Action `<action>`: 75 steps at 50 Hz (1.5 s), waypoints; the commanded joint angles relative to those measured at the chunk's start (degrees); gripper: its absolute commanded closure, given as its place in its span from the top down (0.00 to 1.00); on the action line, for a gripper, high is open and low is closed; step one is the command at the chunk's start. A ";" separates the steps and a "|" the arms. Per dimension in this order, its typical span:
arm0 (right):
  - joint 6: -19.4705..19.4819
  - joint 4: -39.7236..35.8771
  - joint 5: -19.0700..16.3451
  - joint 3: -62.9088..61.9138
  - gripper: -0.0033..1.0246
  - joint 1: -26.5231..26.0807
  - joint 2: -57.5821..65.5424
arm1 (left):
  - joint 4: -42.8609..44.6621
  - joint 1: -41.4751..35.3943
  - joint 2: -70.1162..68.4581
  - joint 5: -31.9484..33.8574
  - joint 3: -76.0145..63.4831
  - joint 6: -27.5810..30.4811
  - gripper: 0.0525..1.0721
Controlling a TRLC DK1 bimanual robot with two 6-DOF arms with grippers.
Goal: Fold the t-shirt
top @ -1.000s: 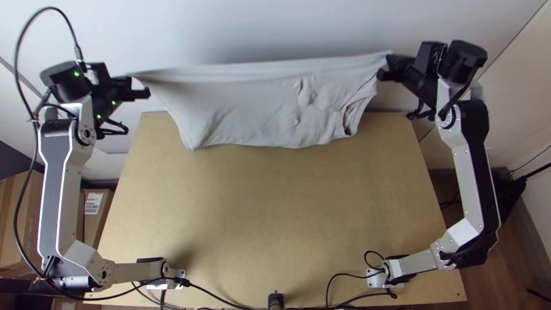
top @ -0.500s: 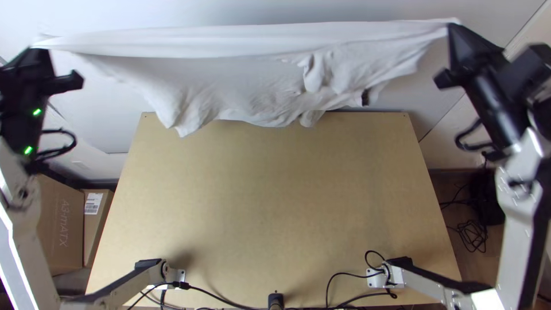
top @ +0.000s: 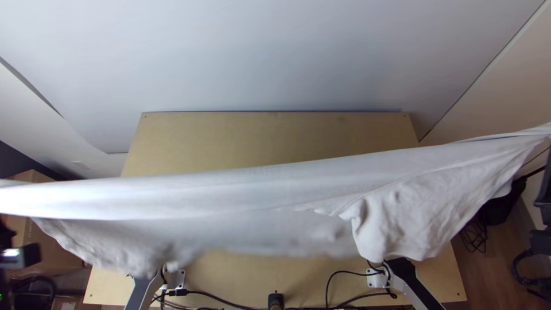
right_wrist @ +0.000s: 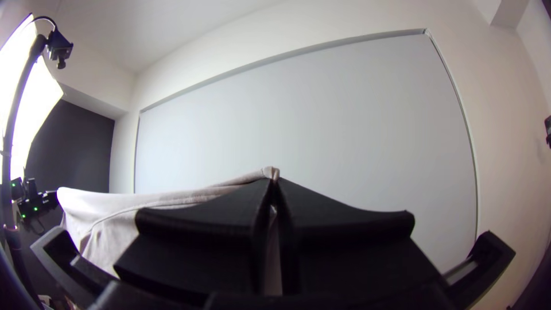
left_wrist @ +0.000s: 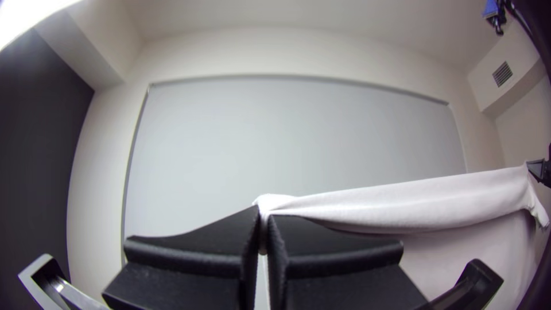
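Note:
The pale grey t-shirt (top: 275, 195) hangs stretched in the air across the top view, upper edge taut, lower part loose and rumpled. Part of my left gripper (top: 18, 256) shows at the left edge there, part of my right gripper (top: 544, 195) at the right edge. In the left wrist view, my left gripper (left_wrist: 264, 213) is shut on one upper corner of the t-shirt (left_wrist: 413, 204). My right gripper (right_wrist: 274, 182), in the right wrist view, pinches the opposite corner of the t-shirt (right_wrist: 126, 215), its fingers shut.
Below the cloth lies the wooden table (top: 275, 135), bare at its far part. Cables (top: 338, 278) and the arms' bases stand along its near edge. Cardboard boxes (top: 40, 241) are on the floor at the left, and a pale wall (top: 275, 51) rises behind the table.
Both grippers have moved apart and back toward the near side, out to the top view's edges. The t-shirt came along, from beyond the table's far edge to over its near half, looking larger.

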 commanded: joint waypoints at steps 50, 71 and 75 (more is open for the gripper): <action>9.28 27.70 -0.84 -51.95 0.03 -1.66 32.27 | 32.44 -4.59 42.28 2.57 -49.21 -6.86 0.02; 9.19 27.52 -1.02 -32.17 0.03 -5.70 58.73 | 29.63 -4.50 67.41 2.48 -26.80 -6.86 0.02; 9.19 26.73 -0.93 -27.78 0.03 -5.88 62.86 | 28.22 -4.50 71.54 2.48 -22.22 -6.94 0.02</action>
